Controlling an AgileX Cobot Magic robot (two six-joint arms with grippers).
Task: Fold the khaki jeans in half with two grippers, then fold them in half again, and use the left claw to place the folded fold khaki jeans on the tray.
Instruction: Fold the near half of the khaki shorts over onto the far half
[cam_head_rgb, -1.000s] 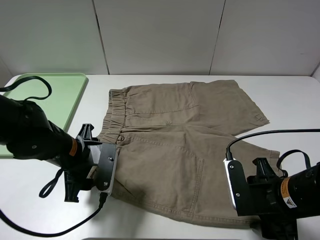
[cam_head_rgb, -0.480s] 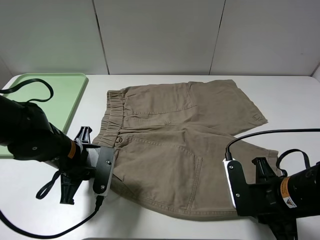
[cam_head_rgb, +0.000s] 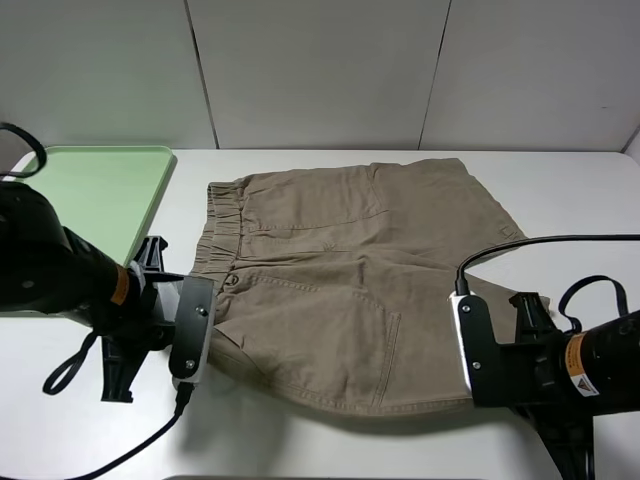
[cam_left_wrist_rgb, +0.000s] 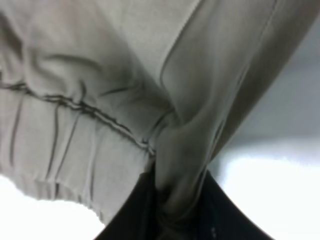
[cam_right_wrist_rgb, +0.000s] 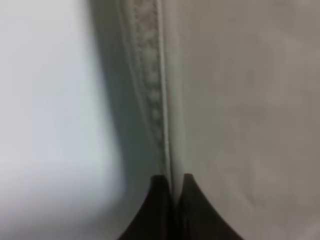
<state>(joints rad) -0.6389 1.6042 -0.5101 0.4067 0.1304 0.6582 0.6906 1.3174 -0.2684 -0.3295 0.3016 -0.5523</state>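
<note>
One pair of khaki-tan cotton shorts (cam_head_rgb: 340, 270) lies spread across the middle of the high view on the white counter (cam_head_rgb: 570, 200). The gathered elastic waistband is toward the left of the frame and the two legs toward the right. A button shows near the waistband's lower end. A dark shadow runs under the cloth's edge in the lower part of the frame.

At the lower left of the shorts, the left pincer (cam_head_rgb: 192, 330) is clenched on the fabric by the waistband. Its wrist view shows a bunched fold of khaki squeezed between the black tips (cam_left_wrist_rgb: 175, 215), with the puckered waistband seam running off above them.

At the lower right, the right pincer (cam_head_rgb: 468, 350) is clamped on the leg hem. Its wrist view shows the black tips (cam_right_wrist_rgb: 172, 200) pressed together on the stitched edge, pale counter on one side and khaki on the other.

A pale green rectangular plastic tray (cam_head_rgb: 90, 190) with a low rim sits in the upper left of the frame, apart from the shorts. Black cables (cam_head_rgb: 540, 245) loop from both arms, and a grey panelled wall (cam_head_rgb: 320, 70) fills the top.
</note>
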